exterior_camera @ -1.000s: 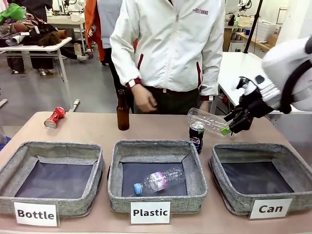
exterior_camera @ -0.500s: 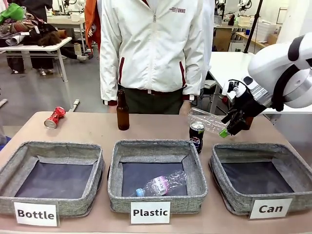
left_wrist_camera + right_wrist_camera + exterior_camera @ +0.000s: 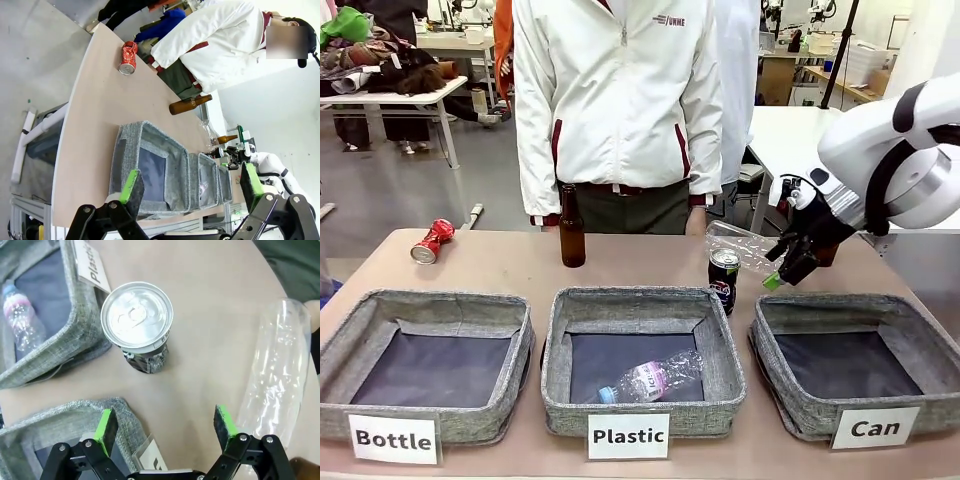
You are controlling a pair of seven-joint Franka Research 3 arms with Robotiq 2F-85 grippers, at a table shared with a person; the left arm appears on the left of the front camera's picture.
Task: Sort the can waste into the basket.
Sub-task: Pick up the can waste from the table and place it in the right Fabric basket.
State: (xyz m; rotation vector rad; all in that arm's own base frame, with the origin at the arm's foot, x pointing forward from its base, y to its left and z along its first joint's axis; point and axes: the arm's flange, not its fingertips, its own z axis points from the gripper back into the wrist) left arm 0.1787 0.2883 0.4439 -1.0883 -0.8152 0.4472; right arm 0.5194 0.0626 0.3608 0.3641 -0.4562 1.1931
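Right wrist view: right gripper [image 3: 165,423] points down over the tan table [image 3: 215,315], fingers spread empty, dark can [image 3: 137,316] ahead.

There's the red can [image 3: 431,241], silver ends; dark can [image 3: 723,280], silver top, logo perhaps red and blue; grey flecked basket [image 3: 798,412], dark base.

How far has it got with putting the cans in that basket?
Nothing done yet: the grey fabric basket labelled Can holds no can. In hand: the right arm's jaws hang open near the upright dark drink can, not touching it. Left: that can and the crushed red can lying far to the left.
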